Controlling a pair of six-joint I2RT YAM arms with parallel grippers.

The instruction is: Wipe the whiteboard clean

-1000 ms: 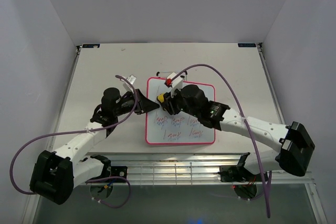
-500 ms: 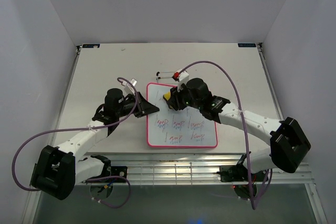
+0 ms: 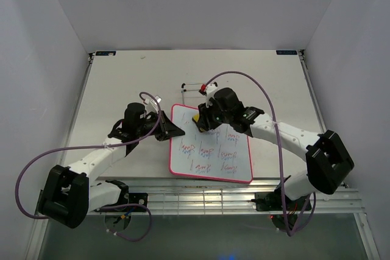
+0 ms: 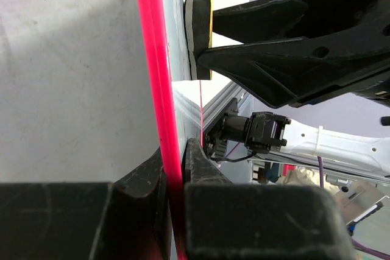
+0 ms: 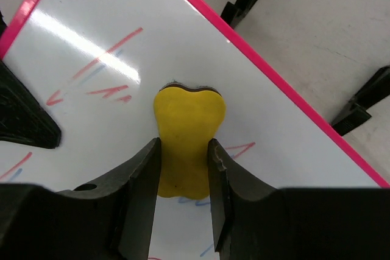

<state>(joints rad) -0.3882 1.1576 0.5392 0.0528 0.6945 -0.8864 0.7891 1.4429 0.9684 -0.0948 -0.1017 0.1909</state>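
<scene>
Scribbles in red and blue cover the flat white whiteboard with a thin pink frame [image 3: 210, 165], which sits in the middle of the pale grey table [image 3: 122, 77]. On the board's left edge, near its far corner, the left gripper [image 3: 172, 129] is clamped on the frame, the pink strip pinched between both fingers. The right gripper [image 3: 198, 120] squeezes a small yellow eraser block [image 5: 186, 144], pressed onto the board's surface near its far edge. A thin black wire stand [image 3: 192, 86] sits just beyond that edge.

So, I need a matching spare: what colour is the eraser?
Yellow on top; the eraser shows best in the right wrist view.
</scene>
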